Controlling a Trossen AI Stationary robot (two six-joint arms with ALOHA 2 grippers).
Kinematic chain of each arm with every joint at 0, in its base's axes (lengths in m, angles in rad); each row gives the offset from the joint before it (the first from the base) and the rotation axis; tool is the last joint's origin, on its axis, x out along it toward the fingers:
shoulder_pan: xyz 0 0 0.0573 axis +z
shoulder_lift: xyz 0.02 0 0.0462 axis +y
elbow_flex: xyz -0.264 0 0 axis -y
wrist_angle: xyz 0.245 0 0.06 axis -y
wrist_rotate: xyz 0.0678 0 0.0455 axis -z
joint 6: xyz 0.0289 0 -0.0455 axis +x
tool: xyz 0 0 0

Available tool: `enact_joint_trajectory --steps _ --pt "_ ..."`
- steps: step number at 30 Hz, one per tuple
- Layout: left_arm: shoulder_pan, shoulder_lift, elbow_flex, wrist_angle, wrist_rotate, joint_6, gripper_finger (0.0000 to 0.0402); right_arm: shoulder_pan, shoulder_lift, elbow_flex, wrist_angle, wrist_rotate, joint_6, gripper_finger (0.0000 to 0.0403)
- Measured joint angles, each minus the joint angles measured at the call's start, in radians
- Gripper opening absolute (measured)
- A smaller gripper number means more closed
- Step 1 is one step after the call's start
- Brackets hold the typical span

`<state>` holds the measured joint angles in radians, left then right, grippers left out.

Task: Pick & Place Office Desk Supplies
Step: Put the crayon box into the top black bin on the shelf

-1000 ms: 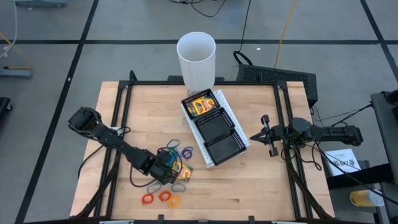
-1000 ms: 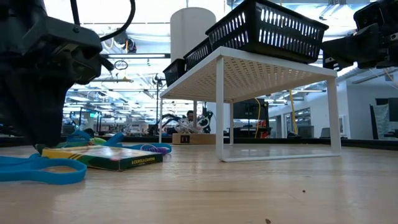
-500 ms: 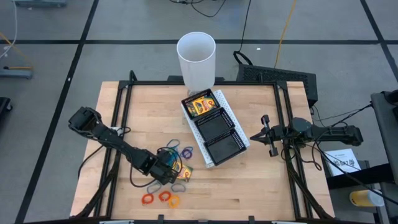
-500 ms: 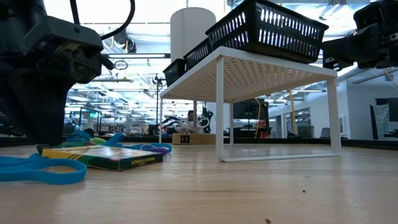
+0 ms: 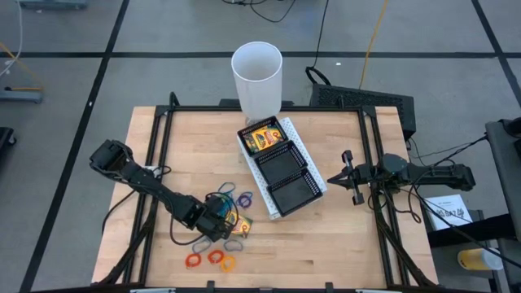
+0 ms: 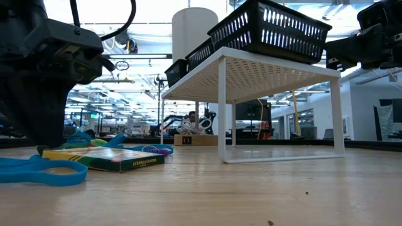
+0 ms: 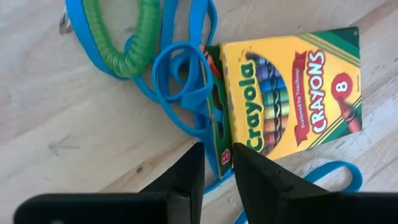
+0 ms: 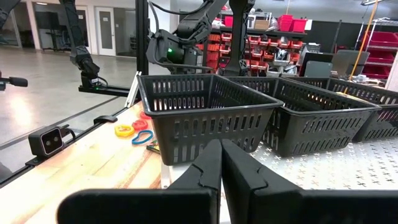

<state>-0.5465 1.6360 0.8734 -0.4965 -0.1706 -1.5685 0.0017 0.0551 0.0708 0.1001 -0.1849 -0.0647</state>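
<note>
While the left end effector (image 7: 216, 163) sits low over the worktop (image 5: 326, 236), its narrowly parted fingers straddle one short end of a crayon box (image 7: 286, 93). That box lies flat, face up, long axis running away from the fingers, beside blue rubber bands (image 7: 180, 93) and a green coil (image 7: 127, 37). Another crayon box (image 5: 262, 137) fills the tray's (image 5: 303, 192) compartment nearest the white cup (image 5: 257, 75); the other two look empty. Fingers together, the right end effector (image 5: 348, 176) waits beside the tray.
</note>
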Motion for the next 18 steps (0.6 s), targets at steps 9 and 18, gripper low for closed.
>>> enact_joint_trajectory --steps 9,18 --pt "0.000 0.000 0.000 0.000 -0.004 -0.002 0.0090 0.000 0.000 0.000 0.000 0.000 0.000 0.0000" --pt "0.000 0.000 0.000 0.000 0.006 -0.005 0.0090 0.000 0.000 0.000 0.000 0.000 0.000 0.0000"
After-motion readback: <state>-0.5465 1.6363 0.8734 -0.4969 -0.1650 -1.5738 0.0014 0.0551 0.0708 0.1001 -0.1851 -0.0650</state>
